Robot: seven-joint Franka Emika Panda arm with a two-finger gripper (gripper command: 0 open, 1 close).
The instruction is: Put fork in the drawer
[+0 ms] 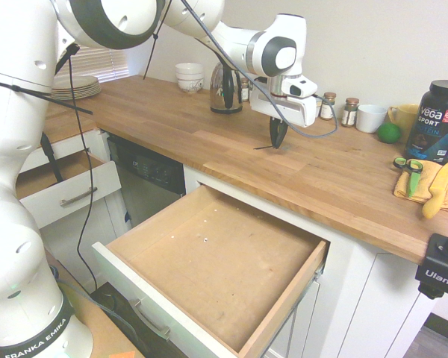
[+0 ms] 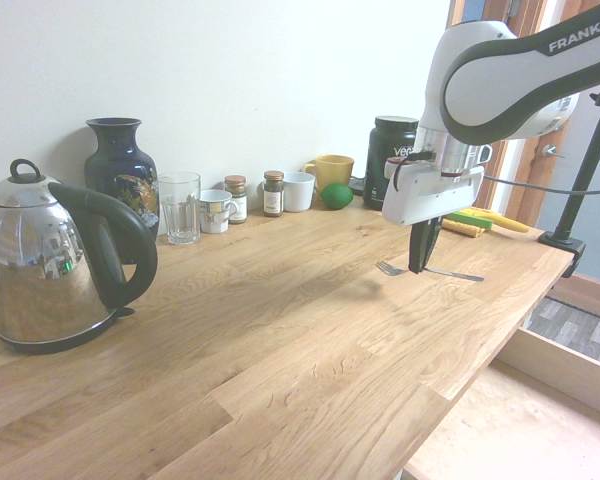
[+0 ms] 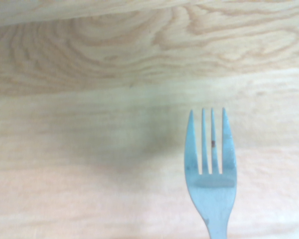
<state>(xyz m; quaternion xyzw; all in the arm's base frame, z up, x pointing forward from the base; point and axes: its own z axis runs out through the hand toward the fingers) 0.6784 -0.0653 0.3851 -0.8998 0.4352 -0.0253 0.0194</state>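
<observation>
The wooden bench (image 1: 209, 142) runs along the wall, and the wide drawer (image 1: 216, 261) stands pulled out below its front edge, its light brown bottom bare apart from a few small specks. A narrower white-fronted drawer (image 1: 67, 195) is also open further along the bench from it, half hidden by the arm. The white arm carries "FRANKA EMIKA" on its base band, and the lettering after "FRANKA" is cut off by the picture edge in the second exterior view. Beside the wall on the bench stand a chrome kettle (image 2: 55, 265), a dark blue vase (image 2: 122, 172) and a black tub (image 1: 439, 119) lettered "Vega SPORT"; its smaller print is too small to read. Near the tub lie a yellow cloth (image 1: 425, 183) with green-handled scissors (image 1: 408, 168) on it. The pincer (image 2: 419, 262) points down over the bench, behind the open drawer, with its dark fingers closed on the fork (image 2: 432, 271). The fork hangs level just above the wood, tines to one side and handle to the other. The wrist view shows four tines clearly, with a tiny dark speck on one of them.
</observation>
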